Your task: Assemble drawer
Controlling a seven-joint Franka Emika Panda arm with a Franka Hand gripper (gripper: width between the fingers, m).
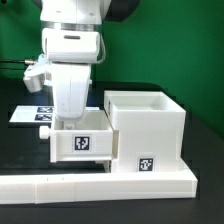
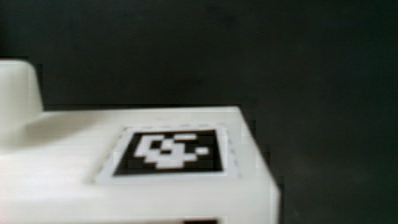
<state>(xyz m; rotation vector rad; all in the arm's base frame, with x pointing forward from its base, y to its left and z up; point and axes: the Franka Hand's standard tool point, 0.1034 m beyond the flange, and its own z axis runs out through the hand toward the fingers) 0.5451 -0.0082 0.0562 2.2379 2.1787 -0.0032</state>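
Gripper [image 1: 75, 118] hangs low over the drawer [image 1: 84, 142], fingertips hidden behind/inside its top edge, so can't tell if jaws are spread or clamped. Arm body rises toward 12 o'clock from there. Drawer sits part-way in the casing [image 1: 148, 128], sticking out toward 9 o'clock in the exterior view, w/ a b&w marker and small knob on its front. Casing is at 3 o'clock of gripper, open-topped, own marker low on front. Low white border wall [image 1: 100, 184] runs along 6 o'clock, touching the casing. Marker board [image 1: 30, 114] lies at 9 o'clock, behind. Wrist view: blurred white surface w/ one marker [image 2: 171, 152], dark table [image 2: 267, 50] beyond.
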